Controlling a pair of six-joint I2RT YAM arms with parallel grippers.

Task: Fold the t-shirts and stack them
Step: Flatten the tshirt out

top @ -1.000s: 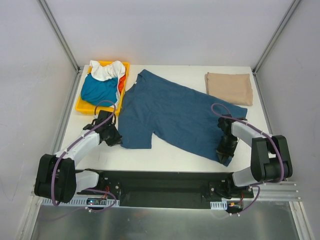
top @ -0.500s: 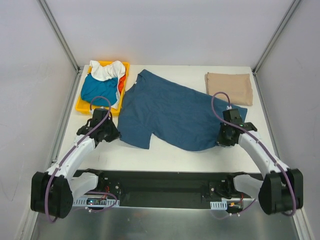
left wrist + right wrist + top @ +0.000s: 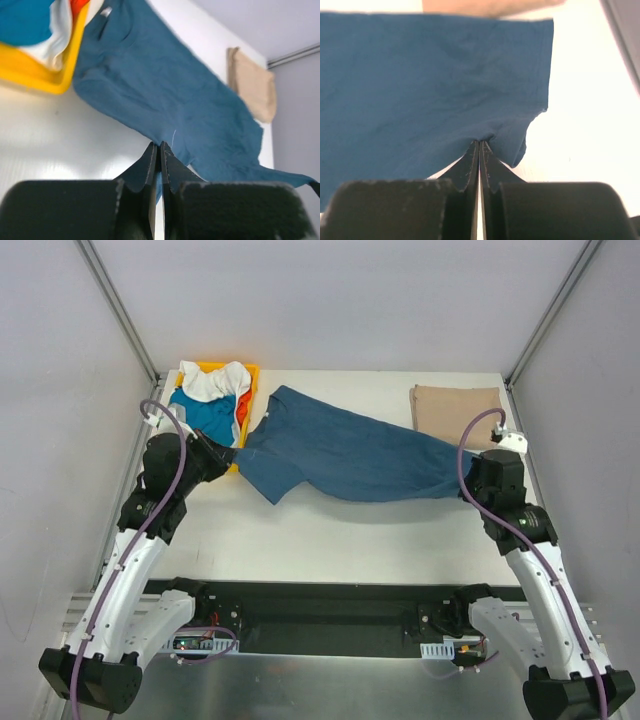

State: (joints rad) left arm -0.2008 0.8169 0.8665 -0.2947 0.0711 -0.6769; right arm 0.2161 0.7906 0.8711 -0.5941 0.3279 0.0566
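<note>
Your left gripper (image 3: pixel 228 452) is clamped shut on the left edge of the dark blue t-shirt (image 3: pixel 350 455); in the left wrist view its 2 fingers meet with cloth pinched between them. Your right gripper (image 3: pixel 466 487) is closed on the shirt's right end, biting a fold near the corner. The shirt stretches between the 2 grips across the middle of the table (image 3: pixel 350 540), its near edge raised and casting a shadow, its collar end just beside the yellow tray (image 3: pixel 40 84). A folded beige t-shirt (image 3: pixel 458 412) lies at the far right corner. In the tray, teal (image 3: pixel 198 418), white (image 3: pixel 215 380) and orange-red (image 3: pixel 243 406) t-shirts sit bunched together.
</note>
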